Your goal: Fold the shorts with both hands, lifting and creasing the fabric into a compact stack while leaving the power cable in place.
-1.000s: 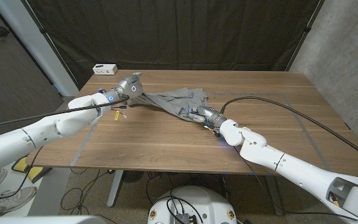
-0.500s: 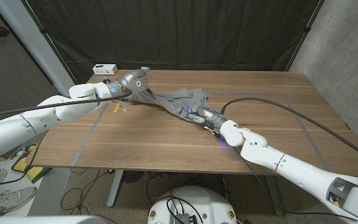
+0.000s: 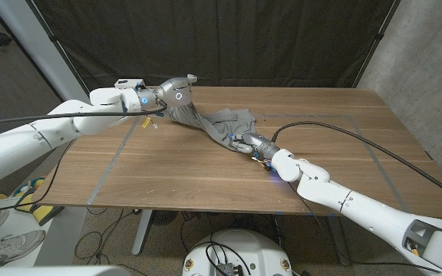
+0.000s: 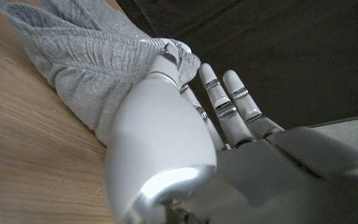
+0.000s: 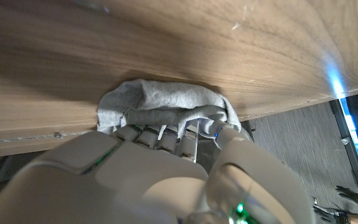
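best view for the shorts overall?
Head view: the gray shorts show whole, stretched between the left hand and right hand. The wrist views show only bunched fabric in each hand's grip.

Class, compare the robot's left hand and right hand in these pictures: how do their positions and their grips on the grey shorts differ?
The left hand holds its end of the shorts raised near the table's far edge; the right hand holds its end low, close to the table near the middle. In the wrist views, the left hand's fingers stretch out beside the cloth, while the right hand's curl over a bunched fold. Both grip the same grey shorts.
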